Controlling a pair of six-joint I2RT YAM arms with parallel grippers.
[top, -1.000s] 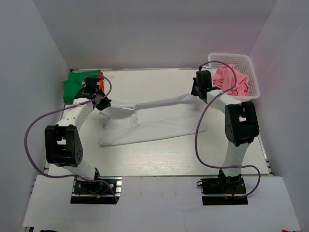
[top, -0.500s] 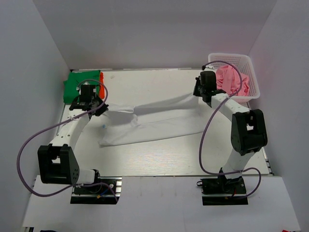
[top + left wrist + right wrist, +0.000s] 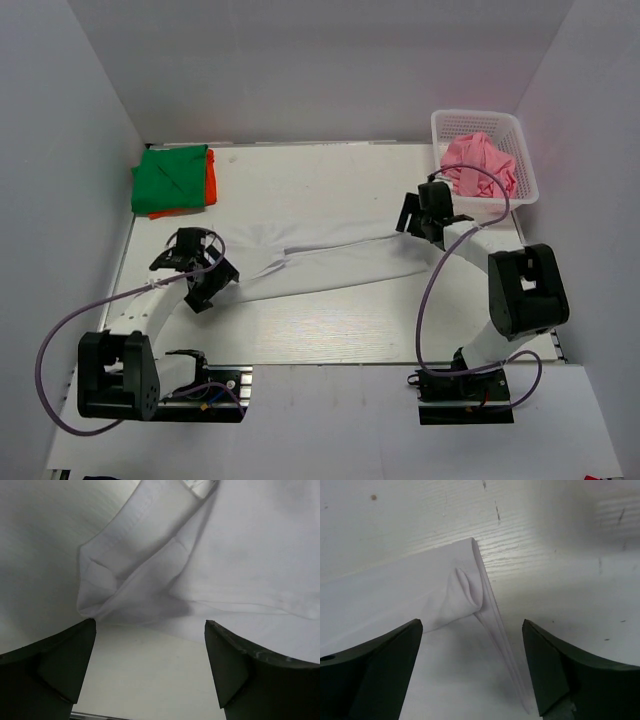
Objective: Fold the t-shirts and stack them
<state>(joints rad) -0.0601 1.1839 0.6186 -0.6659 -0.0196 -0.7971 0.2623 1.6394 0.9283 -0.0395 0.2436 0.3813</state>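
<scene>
A white t-shirt (image 3: 330, 262) lies folded into a long band across the middle of the table (image 3: 330, 320). My left gripper (image 3: 206, 264) hangs open at its left end; in the left wrist view the bunched cloth (image 3: 225, 555) lies just beyond the left gripper (image 3: 150, 625), which holds nothing. My right gripper (image 3: 421, 226) stands open over the right end, where the layered cloth edge (image 3: 395, 600) runs under the right gripper (image 3: 472, 622). A green folded shirt (image 3: 172, 178) rests on an orange one (image 3: 211, 182) at the back left. A crumpled pink shirt (image 3: 480, 166) fills the basket.
The white plastic basket (image 3: 526, 160) sits at the back right corner. White walls enclose the table on three sides. Purple cables loop from both arms near the table's side edges.
Both grippers have opened and let go of the white shirt, which was stretched in the air and now lies on the table. Both arms have come down and toward the near side.
</scene>
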